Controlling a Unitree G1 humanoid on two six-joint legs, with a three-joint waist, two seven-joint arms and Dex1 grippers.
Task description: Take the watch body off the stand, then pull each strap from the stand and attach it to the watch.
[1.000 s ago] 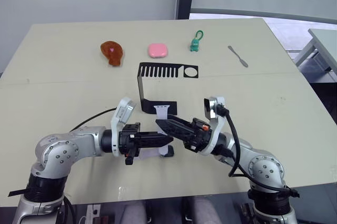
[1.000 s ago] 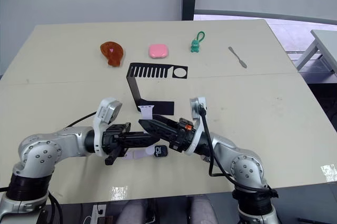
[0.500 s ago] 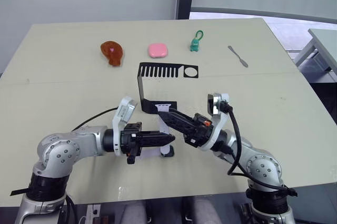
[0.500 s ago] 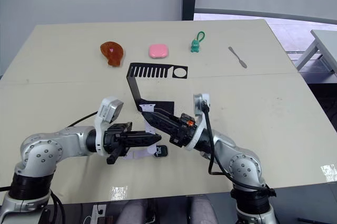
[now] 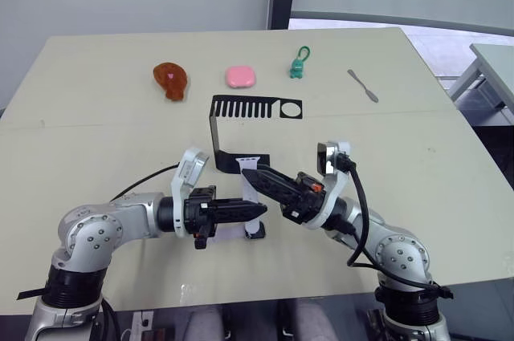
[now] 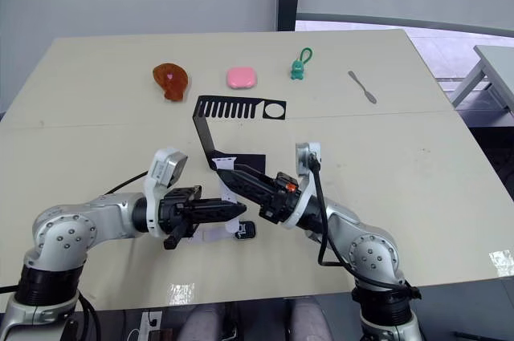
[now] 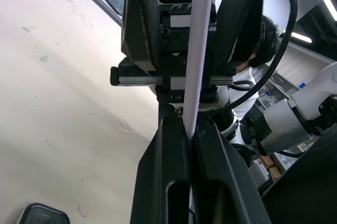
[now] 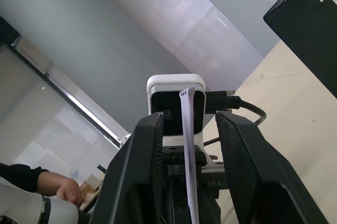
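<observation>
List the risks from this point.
1. The strap is clamped in the left gripper while the right gripper is open around it; a skewed closing could bend it or pull it loose.
2. The watch lies loose on the table by both grippers and could be knocked away.

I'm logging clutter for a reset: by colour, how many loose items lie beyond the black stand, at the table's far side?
Brown: 1, drumstick toy
Pink: 1, rounded block
Green: 1, looped figure
Grey: 1, spatula
Total: 4
</observation>
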